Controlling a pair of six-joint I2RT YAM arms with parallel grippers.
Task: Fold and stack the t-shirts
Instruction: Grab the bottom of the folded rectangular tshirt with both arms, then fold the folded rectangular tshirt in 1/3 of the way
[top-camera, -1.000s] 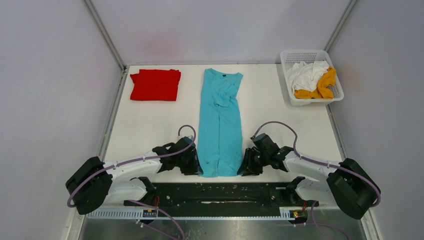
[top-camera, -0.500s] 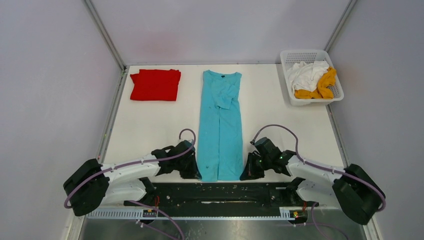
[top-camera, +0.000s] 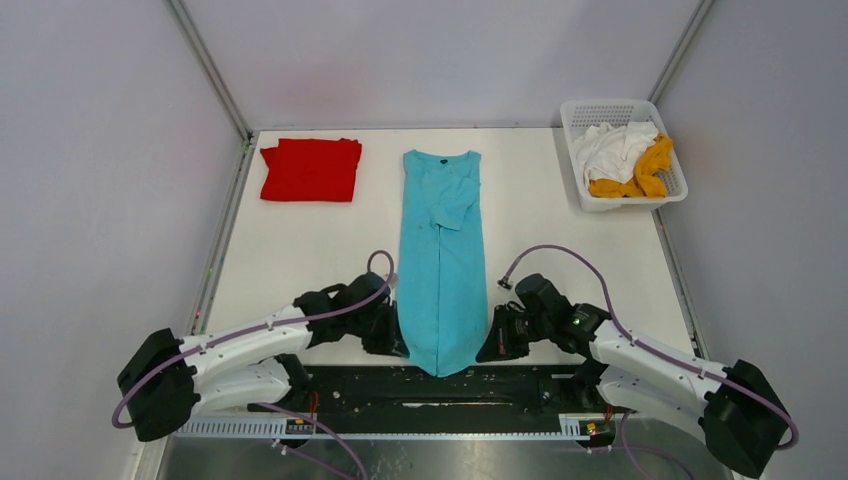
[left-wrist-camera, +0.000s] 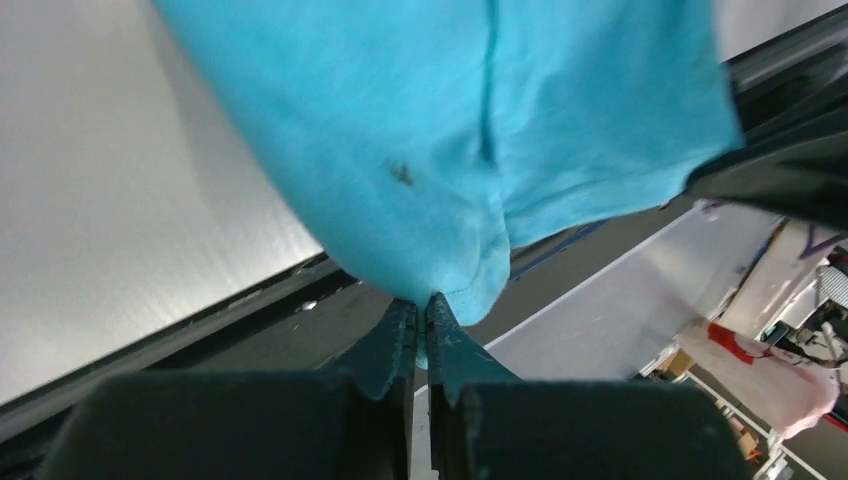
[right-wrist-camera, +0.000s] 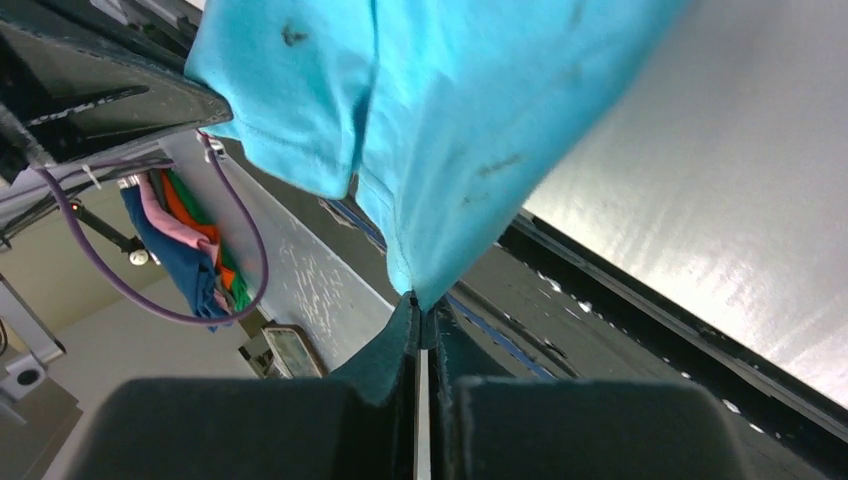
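Turquoise shirt: the turquoise-blue soft short-sleeved t-shirt lies lengthwise down the middle of the white table. It is folded into a long narrow strip with the collar at the far end and one sleeve laid across the chest.
Near hem: it reaches past the table's near edge and sags to a blunt point over the black base rail, between the two arms.
Left pincer: the left pincer is closed tight on the near left corner of the hem. In its wrist view the dark fingers meet with a nip of turquoise cloth caught between the tips, and a small dark spot shows on the fabric just above.
Right pincer: the right pincer is likewise clamped on the near right corner of the hem. The cloth rises from its tips, with the table's near edge just beyond.
Red shirt: the bright red t-shirt rests as a folded rectangle at the far left of the table, well apart from the turquoise one.
Basket: the white plastic lattice basket stands at the far right corner. It holds a crumpled white t-shirt and a mustard-yellow t-shirt bunched beside it.
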